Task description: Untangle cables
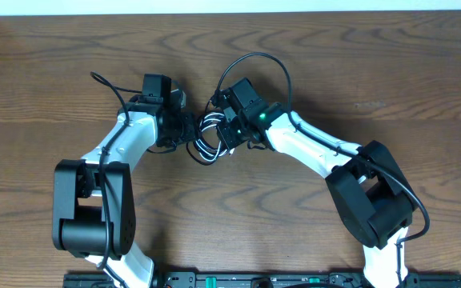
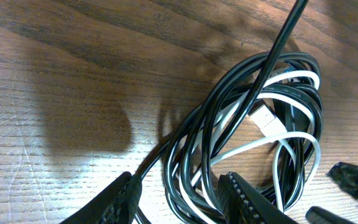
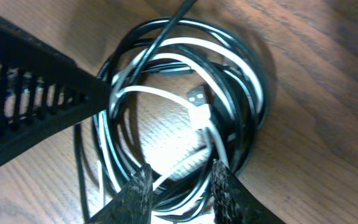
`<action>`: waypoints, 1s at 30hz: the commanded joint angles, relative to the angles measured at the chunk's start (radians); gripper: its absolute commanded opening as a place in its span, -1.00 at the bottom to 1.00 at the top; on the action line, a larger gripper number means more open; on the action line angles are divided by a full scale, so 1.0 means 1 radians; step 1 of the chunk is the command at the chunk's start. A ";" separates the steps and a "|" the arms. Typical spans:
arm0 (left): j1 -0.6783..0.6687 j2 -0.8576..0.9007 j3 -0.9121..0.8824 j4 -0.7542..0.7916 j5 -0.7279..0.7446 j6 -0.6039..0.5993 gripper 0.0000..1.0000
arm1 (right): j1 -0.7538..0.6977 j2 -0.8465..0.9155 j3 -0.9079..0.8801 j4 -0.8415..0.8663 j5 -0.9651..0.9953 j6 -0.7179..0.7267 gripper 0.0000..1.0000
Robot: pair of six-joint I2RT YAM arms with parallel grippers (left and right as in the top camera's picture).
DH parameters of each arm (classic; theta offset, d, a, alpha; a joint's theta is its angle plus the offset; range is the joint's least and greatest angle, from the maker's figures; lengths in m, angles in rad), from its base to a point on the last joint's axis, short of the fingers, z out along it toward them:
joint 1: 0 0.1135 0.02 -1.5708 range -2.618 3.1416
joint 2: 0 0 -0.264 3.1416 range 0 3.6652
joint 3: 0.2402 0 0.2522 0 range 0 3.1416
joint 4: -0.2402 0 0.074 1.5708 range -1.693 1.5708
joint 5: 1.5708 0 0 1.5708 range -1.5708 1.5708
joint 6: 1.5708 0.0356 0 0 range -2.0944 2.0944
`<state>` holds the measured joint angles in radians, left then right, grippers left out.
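Observation:
The cables [image 1: 209, 138] lie as one coiled bundle of black and white strands on the wooden table between my two arms. In the left wrist view the coil [image 2: 253, 124] shows a white plug [image 2: 266, 118] in its middle. My left gripper [image 2: 182, 198] straddles the coil's near strands, open, with a gap beside its left finger [image 2: 124, 198]. In the right wrist view several black and white strands of the bundle [image 3: 185, 106] fill the space between the jaws of my right gripper [image 3: 180, 194], which is part open and still closing. A black strand [image 3: 173, 18] rises out of the coil.
The wooden table [image 1: 390, 72] extends all round the bundle. Thick black arm wires arc above each wrist [image 1: 256, 56] [image 1: 106, 84]. The other gripper's fingers intrude into each wrist view: the right one [image 2: 353, 180], the left one [image 3: 30, 99]. The arm bases [image 1: 94, 216] [image 1: 370, 204] stand near the front edge.

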<state>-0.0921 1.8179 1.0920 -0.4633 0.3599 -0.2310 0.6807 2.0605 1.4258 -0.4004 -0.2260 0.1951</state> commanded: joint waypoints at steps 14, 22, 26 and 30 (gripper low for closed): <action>-0.001 0.011 0.016 0.002 -0.013 0.012 -0.09 | 0.034 0.009 0.017 0.002 0.104 0.013 -0.57; -0.001 0.011 0.016 0.002 -0.013 0.012 -0.09 | 0.033 0.058 0.017 0.016 0.134 0.013 -0.56; -0.001 0.011 0.016 0.002 -0.013 0.012 -0.09 | 0.032 0.063 0.017 0.042 0.219 0.011 -0.55; -0.001 0.011 0.016 0.002 -0.013 0.012 -0.09 | 0.032 0.063 0.017 0.069 0.227 -0.002 -0.53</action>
<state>-0.0921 1.8179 1.0920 -0.4633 0.3603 -0.2310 0.7128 2.1128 1.4258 -0.3393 -0.0463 0.2008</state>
